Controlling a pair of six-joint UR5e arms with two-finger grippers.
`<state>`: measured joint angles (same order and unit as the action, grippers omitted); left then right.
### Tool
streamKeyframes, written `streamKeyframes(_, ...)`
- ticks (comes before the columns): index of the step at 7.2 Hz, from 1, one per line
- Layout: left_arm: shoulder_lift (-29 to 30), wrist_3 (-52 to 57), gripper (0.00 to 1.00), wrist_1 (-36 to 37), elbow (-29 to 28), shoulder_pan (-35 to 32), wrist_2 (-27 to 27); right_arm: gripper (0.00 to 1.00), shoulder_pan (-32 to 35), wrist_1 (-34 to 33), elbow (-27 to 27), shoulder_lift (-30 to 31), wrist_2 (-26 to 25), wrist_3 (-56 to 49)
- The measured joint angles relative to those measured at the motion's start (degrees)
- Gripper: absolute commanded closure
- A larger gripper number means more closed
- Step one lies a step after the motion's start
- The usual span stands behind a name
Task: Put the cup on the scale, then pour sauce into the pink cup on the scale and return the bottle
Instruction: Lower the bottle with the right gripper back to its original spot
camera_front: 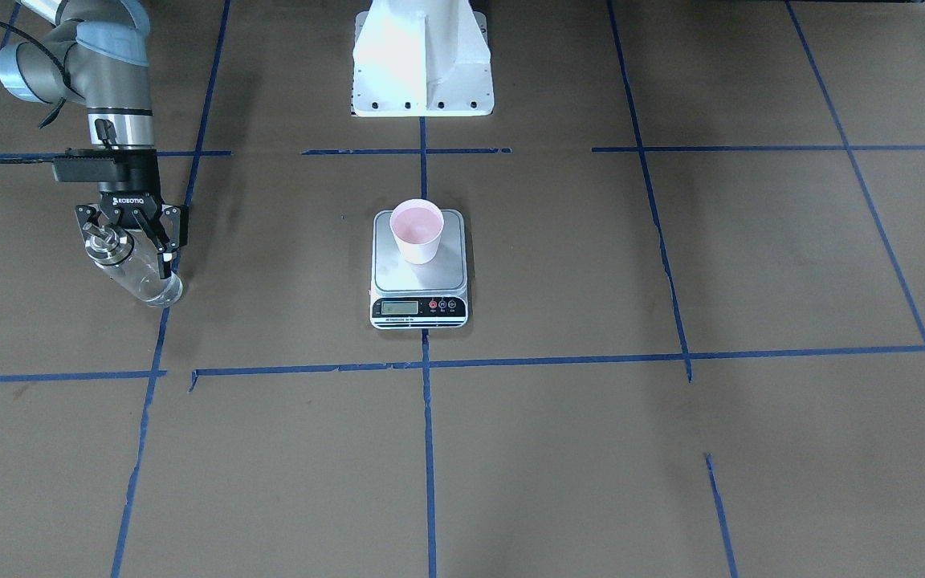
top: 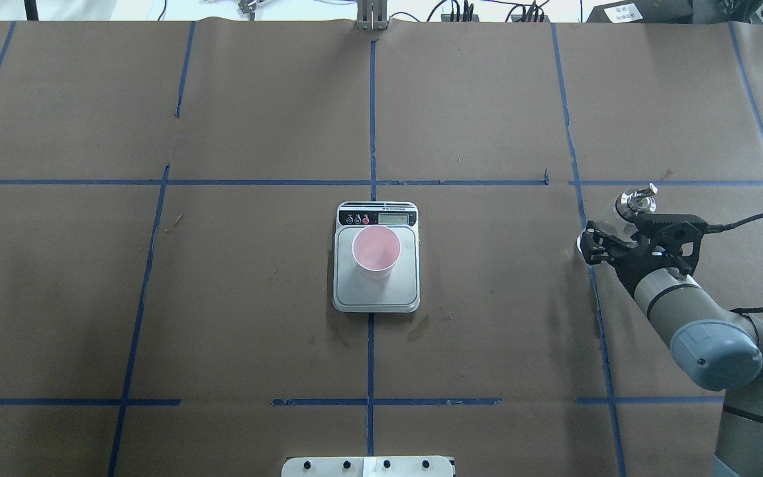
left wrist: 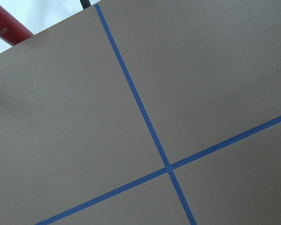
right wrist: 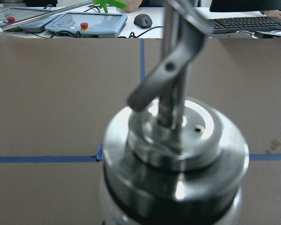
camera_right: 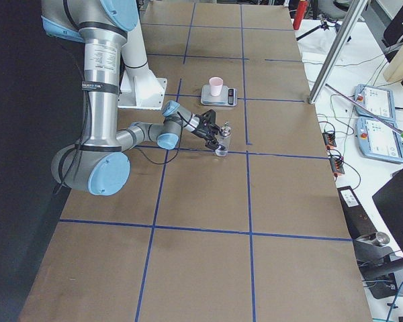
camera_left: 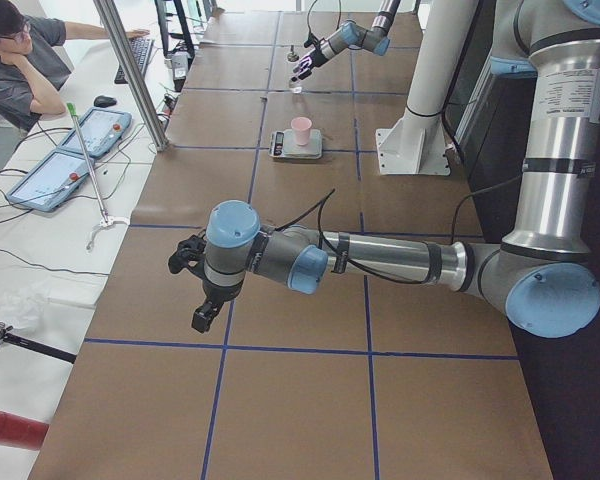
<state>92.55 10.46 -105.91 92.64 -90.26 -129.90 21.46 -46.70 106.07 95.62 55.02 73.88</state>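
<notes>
The pink cup (camera_front: 417, 229) stands upright on the steel platform of the scale (camera_front: 418, 309) at the table's middle; both also show in the overhead view, cup (top: 376, 252) on scale (top: 355, 298). The clear glass bottle (camera_front: 141, 277) with its silver cap and spout (top: 634, 201) stands on the table far to the robot's right. My right gripper (camera_front: 129, 249) is around its upper body and seems shut on it. The cap fills the right wrist view (right wrist: 178, 140). My left gripper (camera_left: 190, 290) hovers empty-looking over the table's left end; it is open.
The white robot pedestal (camera_front: 422, 72) stands behind the scale. Blue tape lines (camera_front: 427, 449) grid the brown table. An operator (camera_left: 20, 70) and tablets (camera_left: 55, 170) are beyond the far edge. A red cylinder (left wrist: 9, 28) lies off the left end.
</notes>
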Motion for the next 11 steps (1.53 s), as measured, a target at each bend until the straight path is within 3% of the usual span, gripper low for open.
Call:
streamKeyframes(1,0.0,0.0,0.00,0.0,0.0,0.0,0.0,0.29,0.0,-0.6,0.2,0.0,0.0,0.0)
streamKeyframes(4,0.0,0.1,0.00,-0.1,-0.1,0.0,0.0,0.21,-0.1,-2.5,0.9,-0.2,0.0,0.0)
streamKeyframes(5,0.0,0.1,0.00,-0.1,-0.2,0.0,0.0,0.14,-0.1,-2.6,1.0,-0.3,0.0,0.0)
streamKeyframes(6,0.0,0.1,0.00,-0.1,-0.2,0.0,0.0,0.00,-0.1,-2.6,1.0,-0.3,0.0,0.0)
streamKeyframes(9,0.0,0.0,0.00,-0.1,-0.2,0.0,0.0,0.00,-0.1,-5.0,2.2,-0.3,1.5,0.0)
streamKeyframes(11,0.0,0.0,0.00,0.0,-0.1,0.0,0.0,0.00,-0.1,-13.6,6.8,-0.2,4.2,0.0)
